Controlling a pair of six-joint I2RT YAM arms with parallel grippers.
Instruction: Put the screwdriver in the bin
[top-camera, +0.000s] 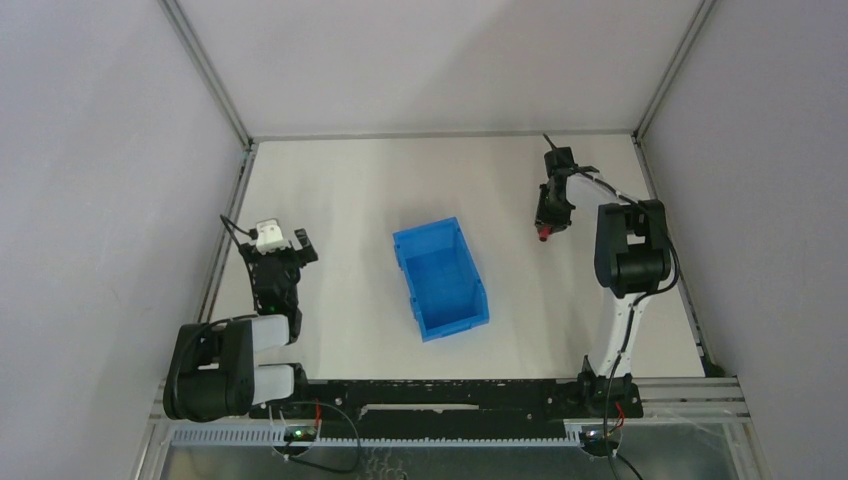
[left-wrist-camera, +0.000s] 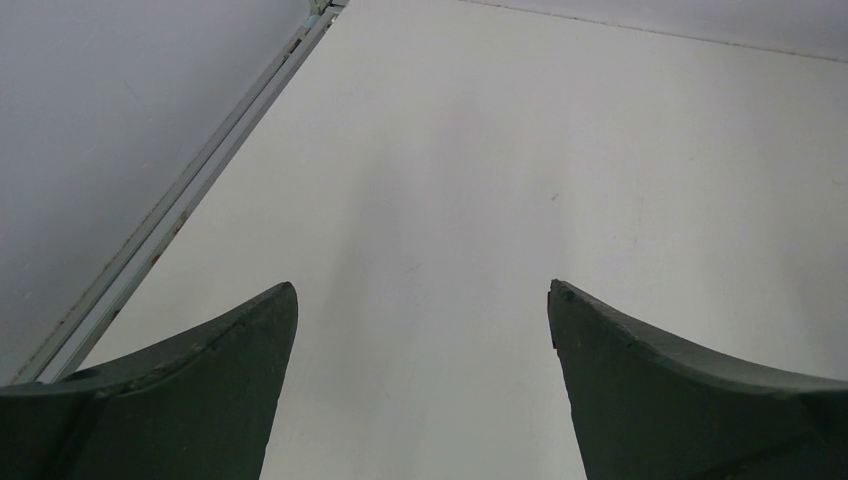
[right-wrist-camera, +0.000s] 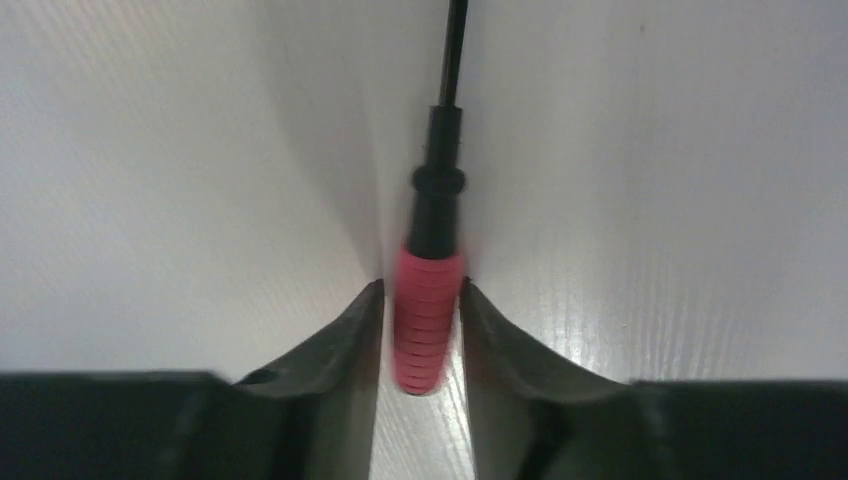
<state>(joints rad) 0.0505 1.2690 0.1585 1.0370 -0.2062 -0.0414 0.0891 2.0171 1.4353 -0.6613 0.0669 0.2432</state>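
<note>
One red-handled screwdriver sits gripped between the two dark fingers of the right pincer, which is closed snugly on the ribbed handle, one finger against each side. The thin black shaft runs straight up to the top edge of the right wrist view. Whether the tool rests on the white tabletop or hangs just above it cannot be told.

From overhead, the right pincer is in the upper right of the frame, with the screwdriver's red end showing at its lower tip. One bright blue bin stands open-topped at the centre, well apart from the tool and holding nothing that can be seen.

At centre left, the second of the two arms carries the left pincer, its fingers spread wide. Its wrist camera shows the left pincer gaping over bare tabletop, gripping nothing.
</note>
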